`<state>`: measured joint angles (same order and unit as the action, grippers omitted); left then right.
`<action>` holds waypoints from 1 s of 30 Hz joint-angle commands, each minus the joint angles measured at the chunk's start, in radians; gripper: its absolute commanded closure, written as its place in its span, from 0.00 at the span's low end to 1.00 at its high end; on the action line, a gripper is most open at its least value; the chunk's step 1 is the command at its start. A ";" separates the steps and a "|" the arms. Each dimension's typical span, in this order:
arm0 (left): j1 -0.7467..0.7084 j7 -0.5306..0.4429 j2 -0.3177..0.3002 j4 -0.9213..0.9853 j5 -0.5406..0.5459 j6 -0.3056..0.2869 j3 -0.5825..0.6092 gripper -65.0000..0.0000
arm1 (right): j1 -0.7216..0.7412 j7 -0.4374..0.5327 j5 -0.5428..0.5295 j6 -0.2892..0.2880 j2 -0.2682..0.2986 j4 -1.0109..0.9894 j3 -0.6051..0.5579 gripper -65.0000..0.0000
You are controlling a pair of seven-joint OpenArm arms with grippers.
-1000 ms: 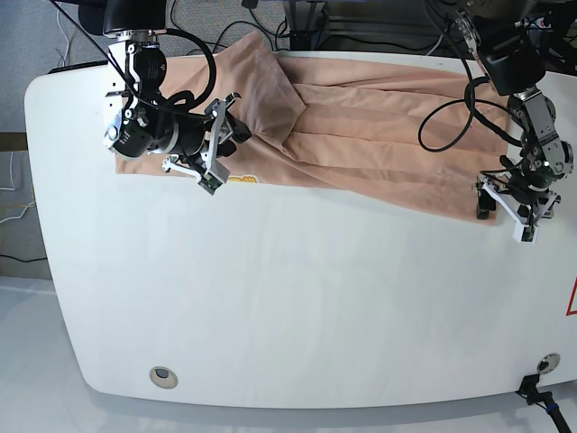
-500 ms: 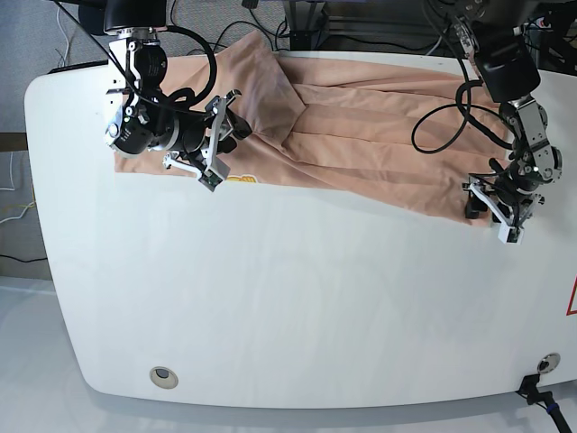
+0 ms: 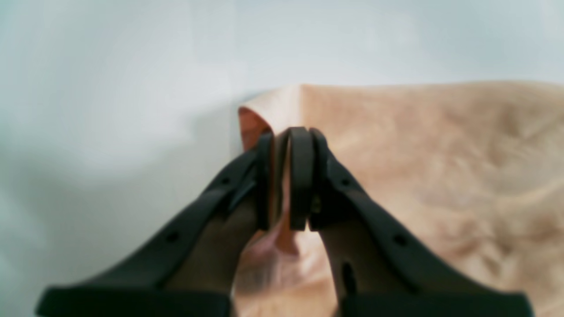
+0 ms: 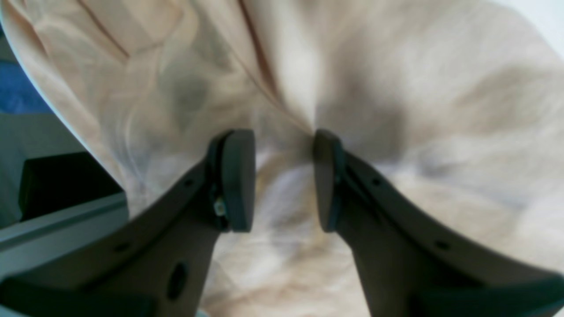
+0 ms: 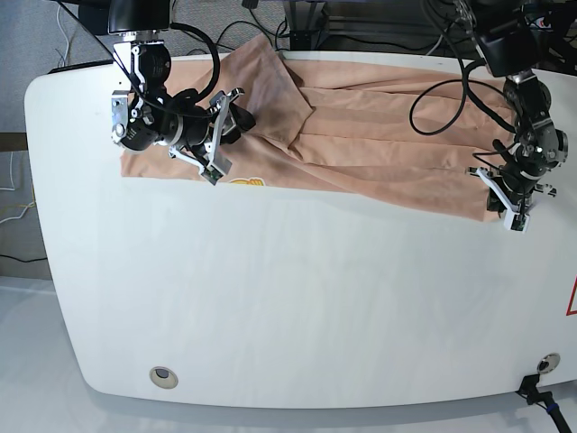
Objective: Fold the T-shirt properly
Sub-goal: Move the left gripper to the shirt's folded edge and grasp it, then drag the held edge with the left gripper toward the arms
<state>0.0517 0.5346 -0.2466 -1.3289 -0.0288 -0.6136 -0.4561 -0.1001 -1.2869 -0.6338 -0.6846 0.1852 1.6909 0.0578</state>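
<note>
Pinching T-shirt [image 5: 379, 135] corner with left fingers [image 3: 301, 176] tight, right fingers [image 4: 238, 180] half-open above cloth; next, releasing the corner.

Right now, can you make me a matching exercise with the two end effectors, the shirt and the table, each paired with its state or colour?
Column 1:
1. left end effector
2. right end effector
3. T-shirt
4. table

Column 2:
A. white
B. pads apart, nothing between them
C. peach
D. shut on a shirt corner

Pairs: 1-D, 2-B, 3-C, 4-A
</note>
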 commanded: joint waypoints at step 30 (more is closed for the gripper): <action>-0.175 0.147 -0.061 -0.257 0.335 0.001 -0.108 0.19 | 0.010 0.028 -0.014 -0.007 0.006 0.008 0.001 0.67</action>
<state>-0.1310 0.7002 -0.2974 -1.5867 0.2779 -0.6094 -0.5640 -0.1005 -1.2751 -0.6319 -0.6846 0.1833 1.6867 0.0574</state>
